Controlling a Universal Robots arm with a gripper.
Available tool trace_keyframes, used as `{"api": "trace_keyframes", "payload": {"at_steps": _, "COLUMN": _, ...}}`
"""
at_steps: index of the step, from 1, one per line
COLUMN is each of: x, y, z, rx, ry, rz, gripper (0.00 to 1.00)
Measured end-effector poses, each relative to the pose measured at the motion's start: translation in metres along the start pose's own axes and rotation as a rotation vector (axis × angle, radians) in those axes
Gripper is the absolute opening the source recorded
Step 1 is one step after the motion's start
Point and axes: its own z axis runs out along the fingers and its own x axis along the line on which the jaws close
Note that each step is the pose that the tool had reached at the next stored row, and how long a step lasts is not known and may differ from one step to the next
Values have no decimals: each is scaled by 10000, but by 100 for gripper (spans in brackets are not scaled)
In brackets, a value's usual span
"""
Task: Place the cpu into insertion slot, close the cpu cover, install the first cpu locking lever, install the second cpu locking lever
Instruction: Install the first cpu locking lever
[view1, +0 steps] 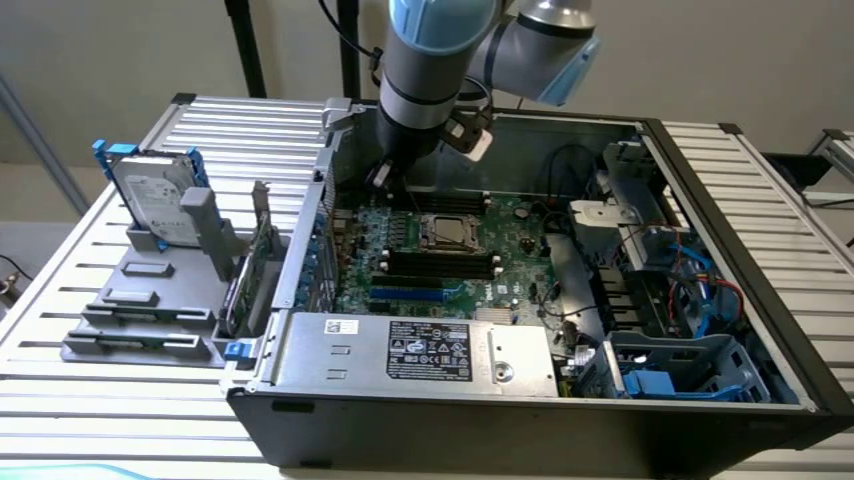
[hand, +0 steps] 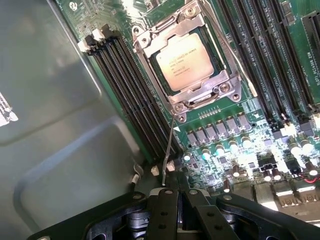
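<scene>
CPU (hand: 185, 61) sits flat in the insertion slot (hand: 161, 76), printed face up. The cpu cover (hand: 227, 82) lies closed over it, its silvery frame around the chip's edges.

In the exterior view I see the socket near the middle of the green motherboard (view1: 514, 250), inside the open computer case (view1: 747, 260). The arm (view1: 427, 60) reaches down into the case, and the gripper (view1: 382, 176) hangs at about 10 o'clock from the socket, close to the case wall.

From the wrist view, 1 thin locking lever (hand: 169, 150) runs from the socket's corner out to the gripper (hand: 177, 196). The fingers (hand: 162, 212) are pressed together. The lever's free end meets 1 fingertip; it is not pinched.

Black memory slots (hand: 130, 95) flank the socket. In the exterior view the power supply (view1: 400, 350) lies at 6 o'clock from the socket, and a hard drive (view1: 147, 195) stands outside the case at 9 o'clock.
</scene>
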Motion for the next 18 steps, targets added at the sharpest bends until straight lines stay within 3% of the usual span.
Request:
{"api": "trace_keyframes", "payload": {"at_steps": 5, "x": 4, "y": -2, "z": 3, "rx": -15, "ry": 126, "rz": 166, "gripper": 11}}
{"api": "trace_keyframes", "payload": {"at_steps": 18, "x": 79, "y": 21, "z": 4, "rx": -7, "ry": 174, "rz": 204, "gripper": 11}}
